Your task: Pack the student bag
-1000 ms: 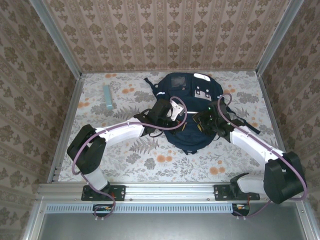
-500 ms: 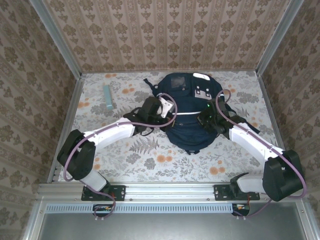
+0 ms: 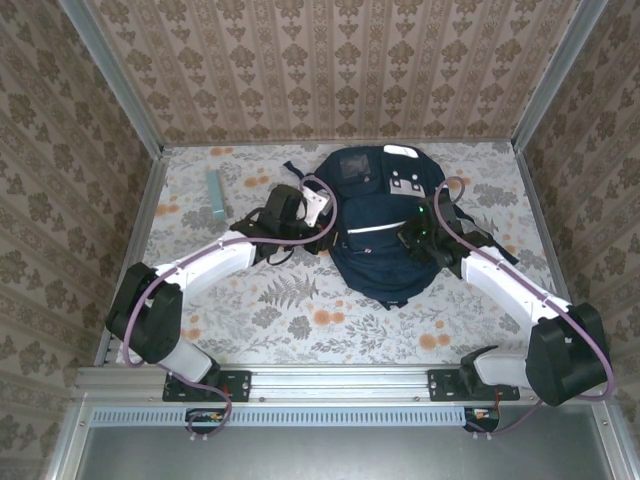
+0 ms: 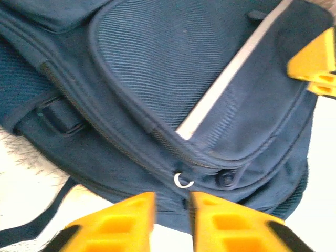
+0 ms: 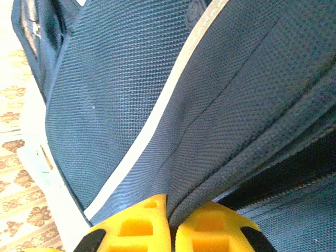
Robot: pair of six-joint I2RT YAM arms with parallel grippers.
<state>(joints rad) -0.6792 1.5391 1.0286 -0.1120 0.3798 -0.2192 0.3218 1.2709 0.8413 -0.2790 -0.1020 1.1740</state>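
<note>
Table (image 3: 300, 320) overhead; up close, right claw (image 5: 172, 210) pinches bag (image 5: 131, 94).

On my screen the student bag (image 3: 385, 240) is matt navy woven cloth, finely ribbed on the pocket and coarser-grained close up. Its stripe (image 4: 231, 73) is smooth pale tape. The zip ring (image 4: 182, 180) gleams like metal. The left gripper (image 4: 172, 202) and right gripper (image 5: 173, 215) have yellow fingers (image 4: 231, 231) of matt moulded plastic. The arm shells (image 3: 215, 262) look like glossy white plastic. The table cover (image 3: 300, 310) is a flat, matt floral print. At 6 o'clock the frame rail (image 3: 330, 385) is dull brushed metal.
</note>
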